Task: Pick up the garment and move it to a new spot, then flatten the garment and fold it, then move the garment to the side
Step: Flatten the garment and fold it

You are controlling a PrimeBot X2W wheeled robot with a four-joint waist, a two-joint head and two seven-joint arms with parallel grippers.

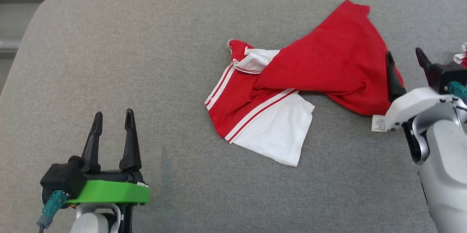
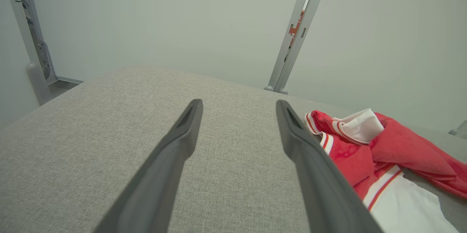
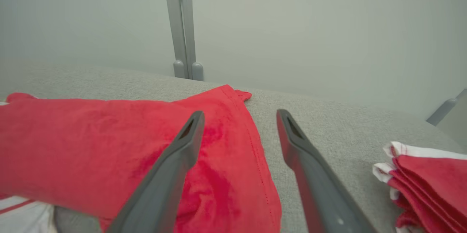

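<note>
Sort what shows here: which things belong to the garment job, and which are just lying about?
Belongs to the job:
red and white garment, crumpled on the grey cushion
right gripper, open at the garment's right edge
left gripper, open, apart from the garment

Lying about:
stack of folded red and white cloth, off to the right
grey metal post behind the cushion

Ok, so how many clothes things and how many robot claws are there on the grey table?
Loose red and white garment: 1
Neat pile of folded garments: 1 (how many pieces are in it cannot be told)
Grippers: 2, the left gripper and the right gripper, both open
Total: 4
</note>
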